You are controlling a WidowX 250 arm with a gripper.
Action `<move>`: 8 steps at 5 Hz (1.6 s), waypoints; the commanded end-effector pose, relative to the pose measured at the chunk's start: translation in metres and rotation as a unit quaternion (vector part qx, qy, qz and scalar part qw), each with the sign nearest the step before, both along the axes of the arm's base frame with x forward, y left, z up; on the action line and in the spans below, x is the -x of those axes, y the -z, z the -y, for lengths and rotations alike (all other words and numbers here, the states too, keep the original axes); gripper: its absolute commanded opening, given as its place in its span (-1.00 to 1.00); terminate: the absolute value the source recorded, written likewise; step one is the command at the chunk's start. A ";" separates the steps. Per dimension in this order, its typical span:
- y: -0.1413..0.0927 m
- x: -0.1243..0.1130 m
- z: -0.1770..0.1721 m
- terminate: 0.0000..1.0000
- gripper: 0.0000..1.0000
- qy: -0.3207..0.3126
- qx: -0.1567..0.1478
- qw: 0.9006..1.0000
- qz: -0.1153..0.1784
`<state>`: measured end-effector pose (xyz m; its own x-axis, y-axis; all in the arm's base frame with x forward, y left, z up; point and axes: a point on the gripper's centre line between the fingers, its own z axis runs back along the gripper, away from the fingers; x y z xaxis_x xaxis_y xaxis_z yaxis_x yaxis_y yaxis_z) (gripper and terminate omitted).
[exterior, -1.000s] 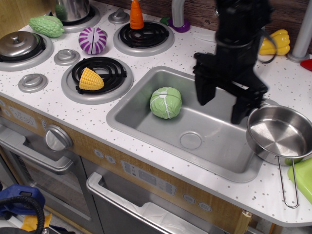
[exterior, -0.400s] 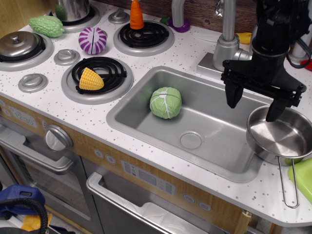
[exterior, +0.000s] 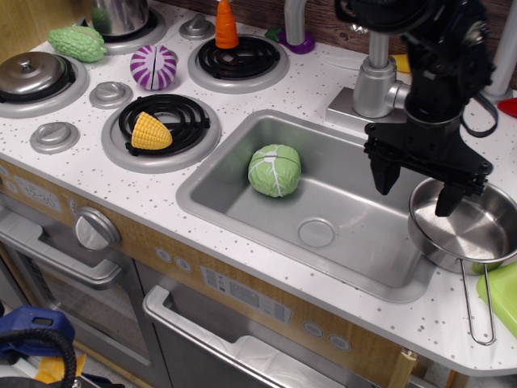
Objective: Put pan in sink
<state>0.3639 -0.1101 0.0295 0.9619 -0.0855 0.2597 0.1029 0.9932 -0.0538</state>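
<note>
The pan point(exterior: 472, 230), a small shiny steel saucepan, sits on the counter at the sink's right edge, its wire loop handle point(exterior: 478, 305) pointing toward the front. The sink point(exterior: 234, 202) is a large grey basin with a round drain point(exterior: 316, 233). My gripper point(exterior: 414, 187) is open and points down at the pan's left rim. One finger point(exterior: 386, 174) hangs over the sink, the other point(exterior: 447, 196) is over the pan's inside. Nothing is held.
A green cabbage point(exterior: 275, 170) lies in the sink's left part. The faucet point(exterior: 376, 77) stands behind the sink. Corn point(exterior: 149, 132) lies on a burner, a purple vegetable point(exterior: 153, 66) and carrot point(exterior: 227, 24) are behind it, and a lidded pot point(exterior: 31, 73) is to the left. A green item point(exterior: 505, 295) lies right of the pan handle.
My gripper has moved right from above the sink to the pan's left rim and dropped slightly lower. The pan has not moved.
</note>
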 end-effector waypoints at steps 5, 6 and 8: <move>-0.027 -0.031 -0.084 -1.00 -1.00 0.090 -0.074 0.993 0.023; -0.015 -0.042 -0.115 -1.00 -1.00 0.131 -0.089 0.986 0.046; 0.020 -0.058 -0.129 -1.00 -1.00 0.162 -0.110 0.976 0.098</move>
